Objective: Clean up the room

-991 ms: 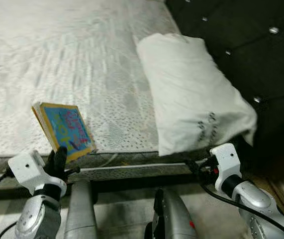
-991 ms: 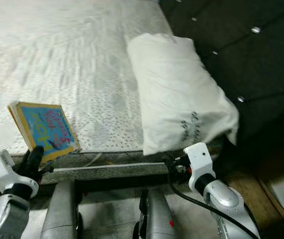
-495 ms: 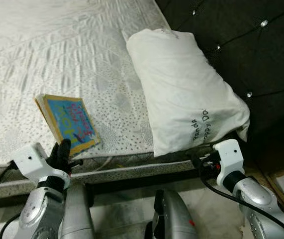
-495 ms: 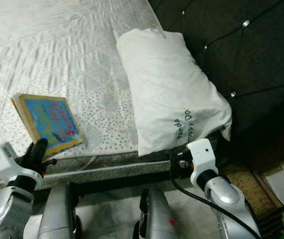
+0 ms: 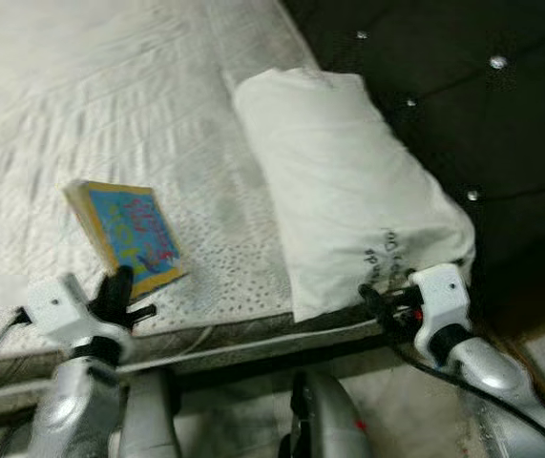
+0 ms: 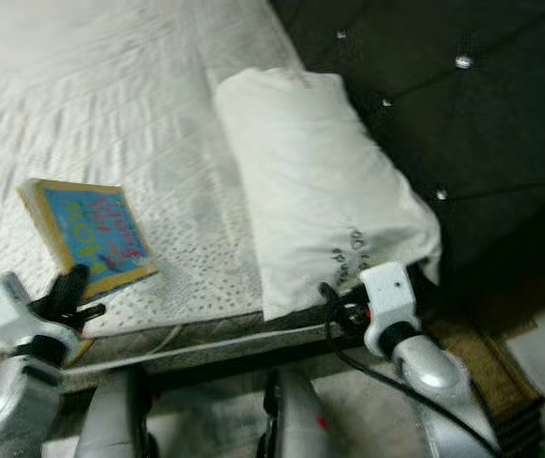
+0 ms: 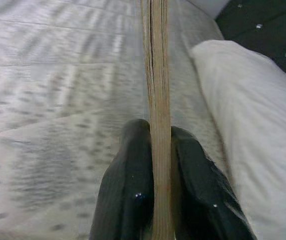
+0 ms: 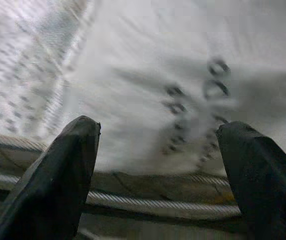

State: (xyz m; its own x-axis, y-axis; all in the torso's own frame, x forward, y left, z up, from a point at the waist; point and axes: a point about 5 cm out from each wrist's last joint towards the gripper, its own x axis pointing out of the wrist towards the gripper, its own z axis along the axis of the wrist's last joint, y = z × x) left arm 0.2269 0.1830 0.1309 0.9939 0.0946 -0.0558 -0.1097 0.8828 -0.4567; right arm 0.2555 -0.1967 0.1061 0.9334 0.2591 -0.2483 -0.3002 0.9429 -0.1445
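1. Since a second ago the head camera has swung, so the whole scene sits differently in the picture. The book (image 5: 127,238) keeps its place in the left gripper (image 7: 154,172), and the right gripper (image 8: 158,165) has edged closer to the pillow's near end.
2. At the left, the left gripper's fingers (image 7: 127,195) are closed tight on the book's lower edge. It is held tilted up on that edge, just over the near edge of the bed (image 5: 81,105).
3. The book is a stiff, light paperback with a yellow border and a blue cover. Pinched at one edge it may droop or swing, so I judge a hold nearer the spine to be safer.
4. In the middle and to the right, the white pillow (image 5: 348,200) lies along the bed against the dark tufted headboard (image 5: 482,105).
5. The pillow looks soft and light. It will fold around whatever holds it, so a corner or a gathered pinch of cloth would serve best.
6. At the right, the right gripper's fingers (image 8: 57,175) are spread wide and empty, pointed at the pillow's near end just above the bed's edge.
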